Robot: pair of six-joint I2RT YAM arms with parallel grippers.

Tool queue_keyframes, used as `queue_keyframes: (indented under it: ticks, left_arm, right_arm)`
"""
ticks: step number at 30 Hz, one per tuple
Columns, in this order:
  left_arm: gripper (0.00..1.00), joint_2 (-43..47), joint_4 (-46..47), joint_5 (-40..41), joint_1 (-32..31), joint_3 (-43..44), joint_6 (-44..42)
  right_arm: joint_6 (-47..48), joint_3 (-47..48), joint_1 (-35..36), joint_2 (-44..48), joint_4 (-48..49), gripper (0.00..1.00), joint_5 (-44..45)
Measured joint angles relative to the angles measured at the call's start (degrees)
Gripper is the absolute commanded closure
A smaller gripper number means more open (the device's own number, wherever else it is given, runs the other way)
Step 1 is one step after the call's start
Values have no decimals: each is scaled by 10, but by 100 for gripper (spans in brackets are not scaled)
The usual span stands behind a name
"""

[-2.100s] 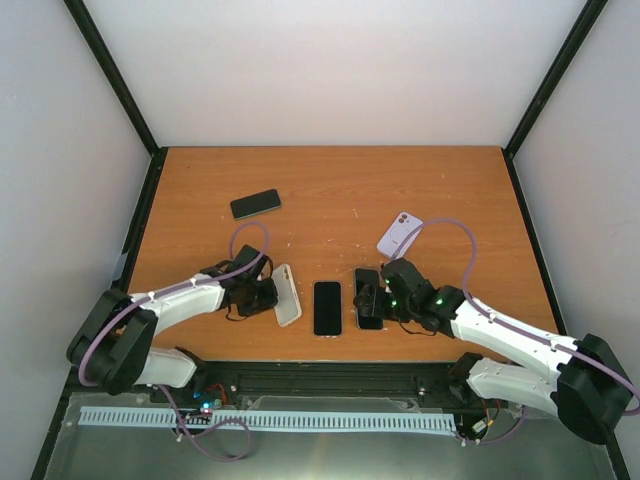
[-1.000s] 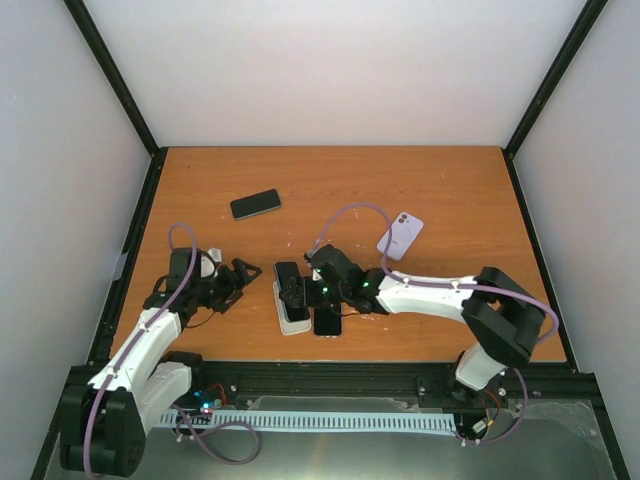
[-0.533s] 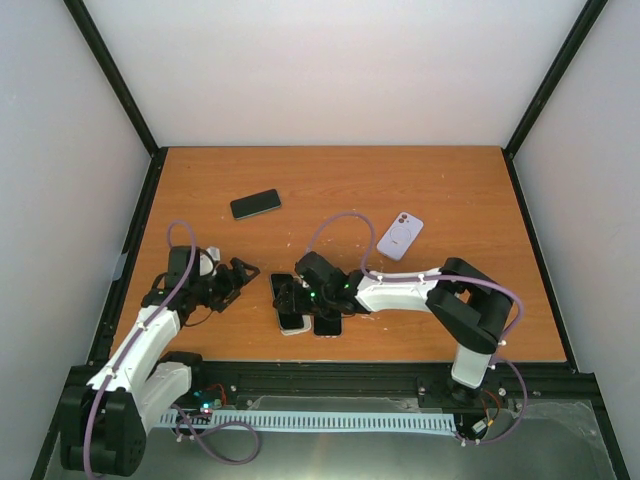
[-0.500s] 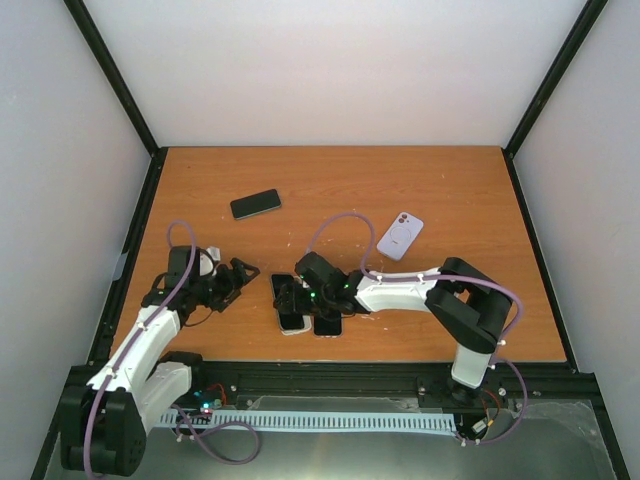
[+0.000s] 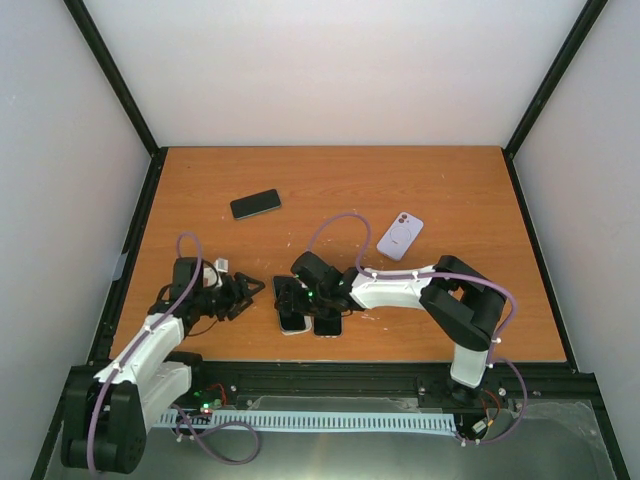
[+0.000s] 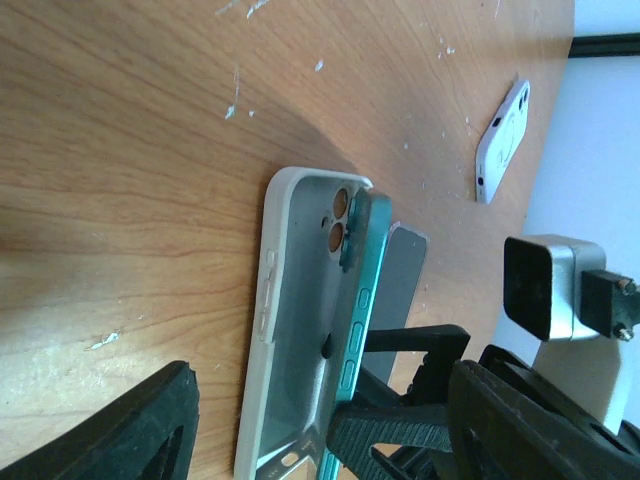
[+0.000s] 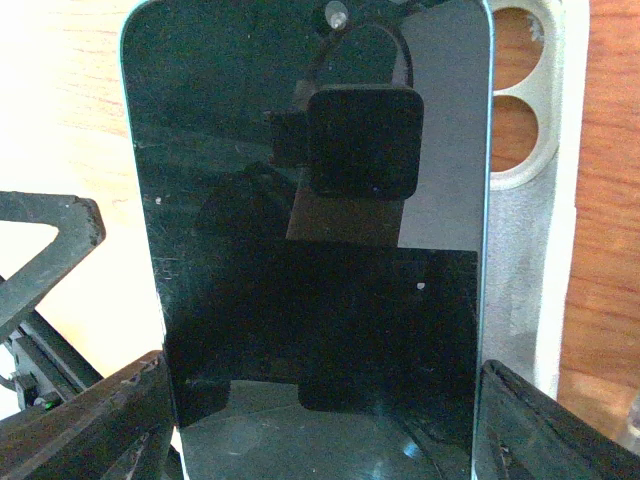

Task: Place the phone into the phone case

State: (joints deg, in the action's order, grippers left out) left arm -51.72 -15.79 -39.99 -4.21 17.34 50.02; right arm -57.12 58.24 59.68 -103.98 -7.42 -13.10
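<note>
**Phone over case, not seated**

Top: the right gripper [image 5: 291,297] clamps the phone [image 5: 284,291] by its long edges over the white case [image 5: 292,323], toward the front of the table [image 5: 400,180]. The left gripper [image 5: 240,293] is just beside the case, jaws apart, empty.
Left wrist: the phone's teal edge is tilted above the case floor.
Right wrist: the dark screen sits between both fingers [image 7: 90,430], with the case cutouts [image 7: 520,110] beside it.
</note>
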Motion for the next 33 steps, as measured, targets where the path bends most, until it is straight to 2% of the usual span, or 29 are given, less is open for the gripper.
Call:
queue_keyframes:
  ticks: [12,21,23,28,33]
  left_arm:
    - [43,-52,125,-57,-2,-46,34]
    - [49,-117,214,-74,-27,-53,61]
    - [53,-134,228,-77,-35,-53,64]
    - [71,-164,245,-76,-45,-53,70]
    - [81,-167,244,-55,-47,-52,68]
  right_arm:
    - [-10,2,0,-1,-5,33,1]
    - [-10,3,0,-1,-6,33,0]
    - [-10,3,0,-1,-6,33,0]
    - [-10,4,0,-2,-7,32,0]
    - [-10,4,0,-1,-7,24,0]
